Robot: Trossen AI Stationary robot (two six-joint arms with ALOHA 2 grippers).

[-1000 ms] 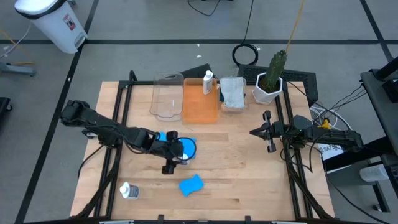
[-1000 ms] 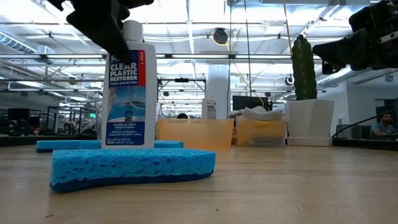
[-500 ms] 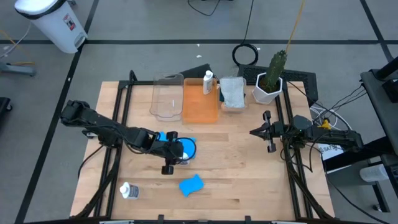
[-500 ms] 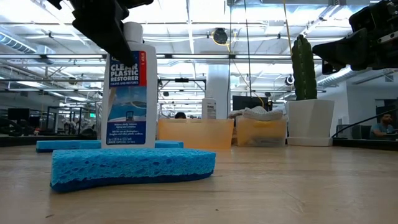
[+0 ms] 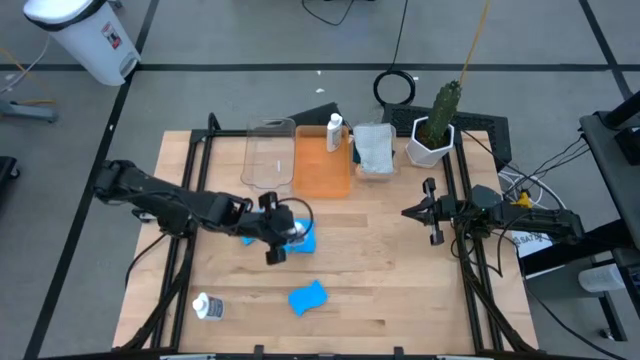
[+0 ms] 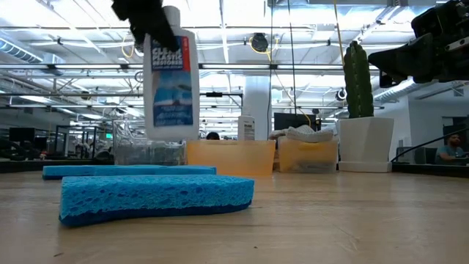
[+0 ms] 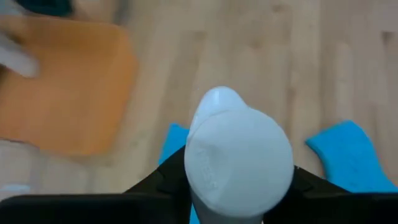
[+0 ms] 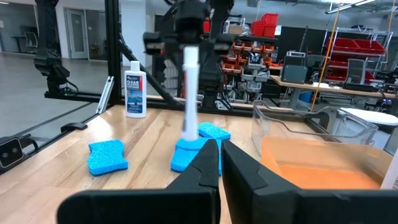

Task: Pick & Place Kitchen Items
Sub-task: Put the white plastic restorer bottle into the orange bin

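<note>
My left gripper is shut on a white labelled bottle, which hangs above a blue sponge at the table's middle left. The bottle also shows in the left wrist view and the right wrist view. A second blue sponge lies flat nearer the front edge. A second white bottle is at the front left and stands upright in the right wrist view. A third bottle stands at the back by the bins. My right gripper is shut and empty at the right. My left gripper pinches the bottle just below its cap, one finger on each side. The fingers come from the table's left, slanting down. The bottle hangs about upright below them, its base lifted clear of the sponge and the table.
A clear bin, an orange bin and a small bin holding a pale cloth stand in a row at the back. A white pot with a cactus stands at the back right. Bare wood lies between the two arms.
My left gripper has risen and gone a little toward the table's far and right edges with the bottle. The bottle, whose base was down at the sponge behind the near one, is now lifted clear and stays about upright.
</note>
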